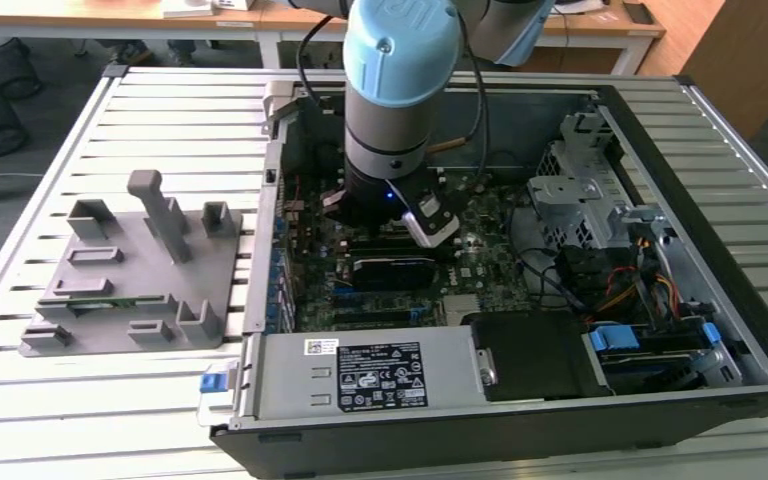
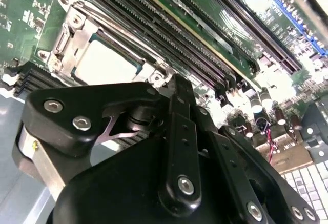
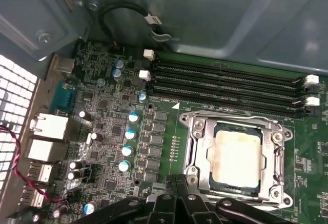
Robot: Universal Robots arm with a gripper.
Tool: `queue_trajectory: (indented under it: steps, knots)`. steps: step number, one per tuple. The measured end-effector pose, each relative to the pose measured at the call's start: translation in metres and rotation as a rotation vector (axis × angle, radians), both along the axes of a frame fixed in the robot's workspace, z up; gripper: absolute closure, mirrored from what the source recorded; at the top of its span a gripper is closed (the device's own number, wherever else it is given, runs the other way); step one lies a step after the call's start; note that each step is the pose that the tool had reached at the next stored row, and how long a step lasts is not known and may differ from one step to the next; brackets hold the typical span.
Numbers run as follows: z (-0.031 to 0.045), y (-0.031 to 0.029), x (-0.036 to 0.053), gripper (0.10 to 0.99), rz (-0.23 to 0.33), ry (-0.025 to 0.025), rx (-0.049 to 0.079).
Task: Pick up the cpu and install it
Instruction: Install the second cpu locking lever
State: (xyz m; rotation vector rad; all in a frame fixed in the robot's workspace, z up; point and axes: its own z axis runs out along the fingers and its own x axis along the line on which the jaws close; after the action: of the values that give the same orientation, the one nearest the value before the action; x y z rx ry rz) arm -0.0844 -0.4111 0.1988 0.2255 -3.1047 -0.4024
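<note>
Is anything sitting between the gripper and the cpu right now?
Nothing visible does. In both wrist views the cpu lies in the socket frame on the motherboard, its silvery top bare, with the gripper above the board just beside it.

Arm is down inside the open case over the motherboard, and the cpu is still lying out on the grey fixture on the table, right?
Not quite: the cpu sits in the socket frame on the motherboard, as both wrist views show. The arm is indeed down inside the case, with the tool near the socket.
</note>
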Motion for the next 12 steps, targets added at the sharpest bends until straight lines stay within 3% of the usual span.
queue_trajectory:
  steps: [12]
  knots:
    - [0.0175,0.0000,0.0000,0.980,0.000,0.0000,0.004]
